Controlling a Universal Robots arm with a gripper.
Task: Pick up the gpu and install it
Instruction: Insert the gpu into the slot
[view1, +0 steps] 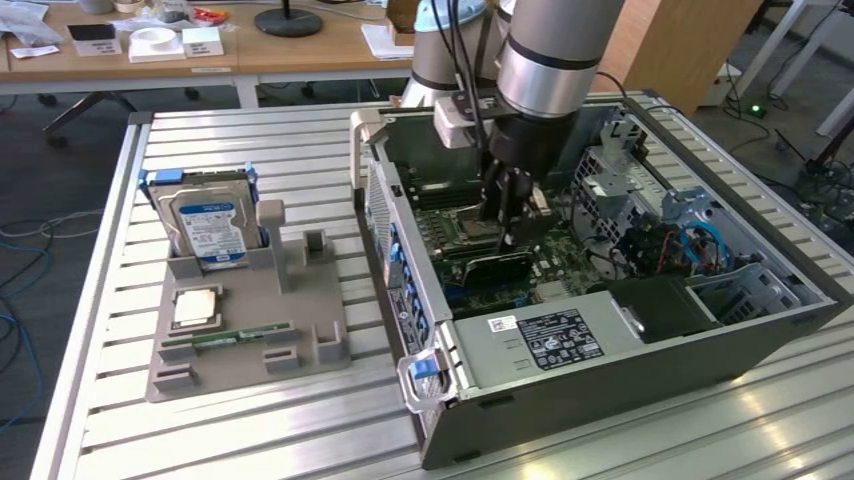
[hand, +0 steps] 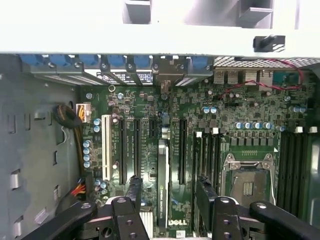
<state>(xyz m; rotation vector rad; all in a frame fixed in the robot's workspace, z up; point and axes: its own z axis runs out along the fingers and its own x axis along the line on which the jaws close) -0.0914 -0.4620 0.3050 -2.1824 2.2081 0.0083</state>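
Gripper (hand: 167, 192) open over mobo, gpu (hand: 163, 185) upright betw fingers, in slot.

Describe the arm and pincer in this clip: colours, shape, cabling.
The arm is a thick round tube in silver-grey metal with a darker grey joint band. Black cables run down beside it to a small pale box. The pincer is black, with two jointed, bolted fingers that narrow to slim tips.
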